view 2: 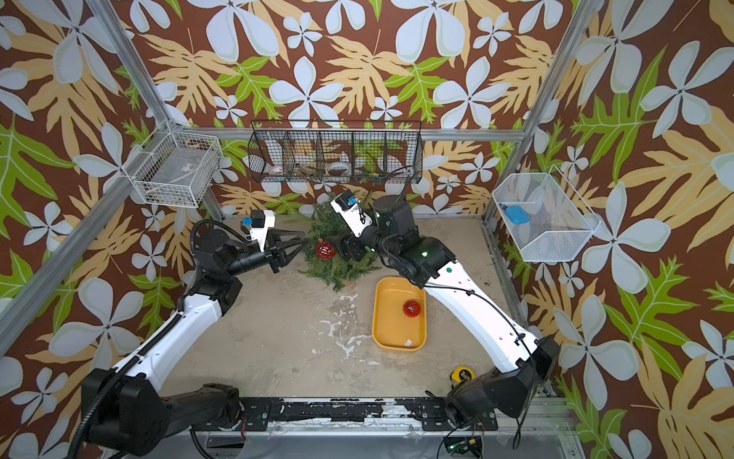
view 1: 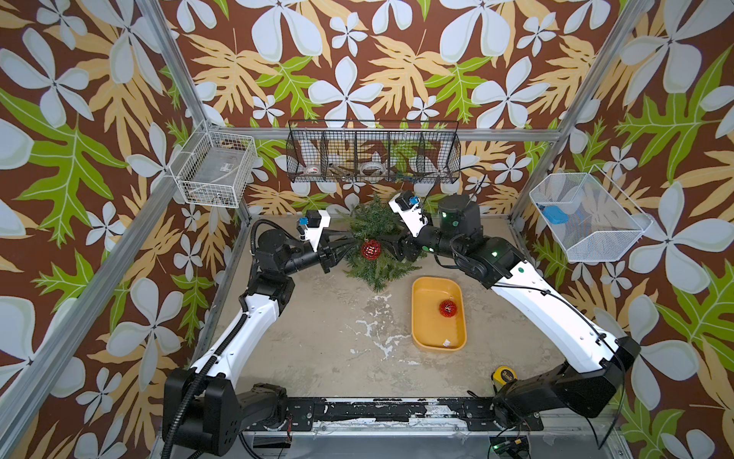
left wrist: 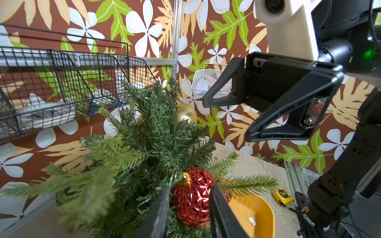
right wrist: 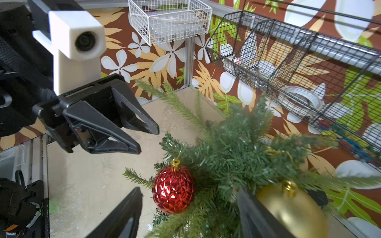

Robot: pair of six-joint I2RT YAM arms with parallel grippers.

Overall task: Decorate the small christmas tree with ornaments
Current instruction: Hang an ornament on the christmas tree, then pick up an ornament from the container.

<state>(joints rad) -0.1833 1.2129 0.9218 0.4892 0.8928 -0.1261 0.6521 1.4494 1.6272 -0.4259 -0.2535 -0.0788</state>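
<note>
Small Christmas tree stands at the upper middle of both top views, at the back of the desk. A faceted red bauble hangs on its near side from a thin gold loop. A gold bauble hangs on another branch; I find it only in the wrist views. The second red bauble lies in the yellow tray, just below and right of the tree in the top views. Left gripper points at the tree from the left of the frame, jaws set narrow with nothing between them, tips short of the hung red bauble. Right gripper points in from the right, jaws wide and empty. My reading: two of three are up and the tray bauble is left. Handling, as I judge it: the baubles look light and thin-shelled, so a hard squeeze could crack one. The facets should give the pads some bite, whereas the smooth gold one would slip. I would take the tray bauble lightly across its widest part with the cap and loop left free for hooking. The branches look soft and springy, and I expect the tree to shift if leaned on.
</note>
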